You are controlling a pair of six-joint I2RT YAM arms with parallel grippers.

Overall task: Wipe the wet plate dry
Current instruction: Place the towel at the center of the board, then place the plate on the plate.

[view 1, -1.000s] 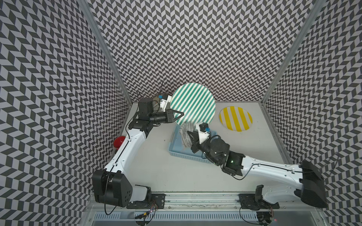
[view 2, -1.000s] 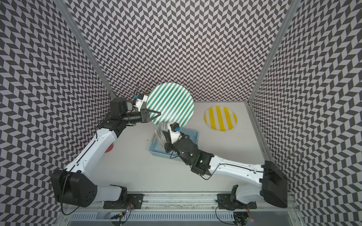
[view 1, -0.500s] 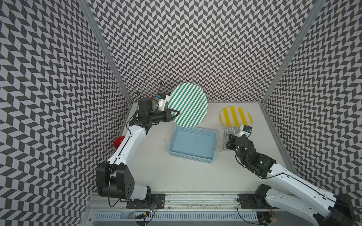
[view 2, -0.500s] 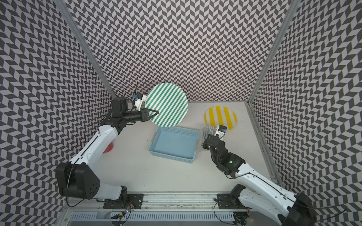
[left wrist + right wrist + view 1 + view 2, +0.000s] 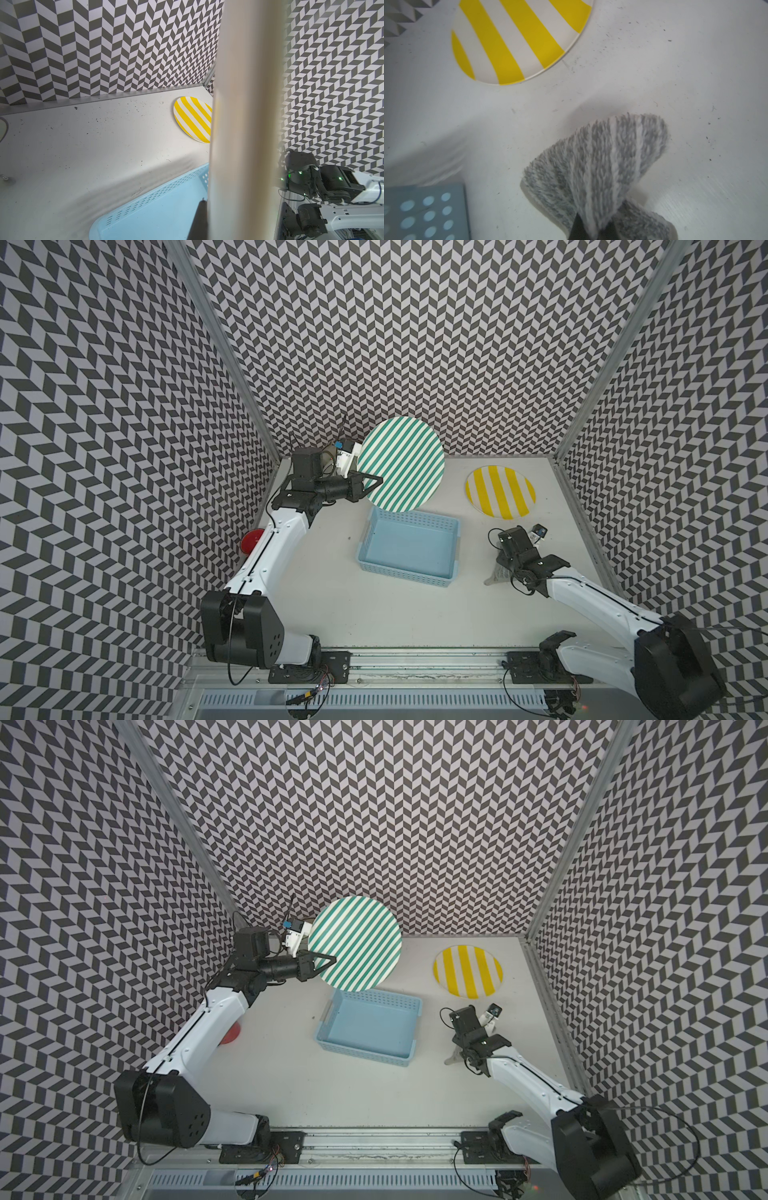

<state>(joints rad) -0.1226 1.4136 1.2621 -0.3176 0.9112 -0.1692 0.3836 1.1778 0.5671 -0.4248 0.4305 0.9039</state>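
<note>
- My left end effector is clamped on the rim of the green-striped plate, held upright near the far edge of the blue basket.
- My right end effector pinches the grey cloth, down on the tabletop (well apart from the plate).
- My call: let go of the cloth, bring my right end effector to the plate, and use light force so the rim grip doesn't slip.

A: what else is on the table?
B: light-blue perforated basket mid-table, upright. Yellow-striped plate lying flat near the back right corner, well apart from the basket
A: anything more?
B: small red round thing at the left edge, partly hidden. Chevron walls on three sides
</note>
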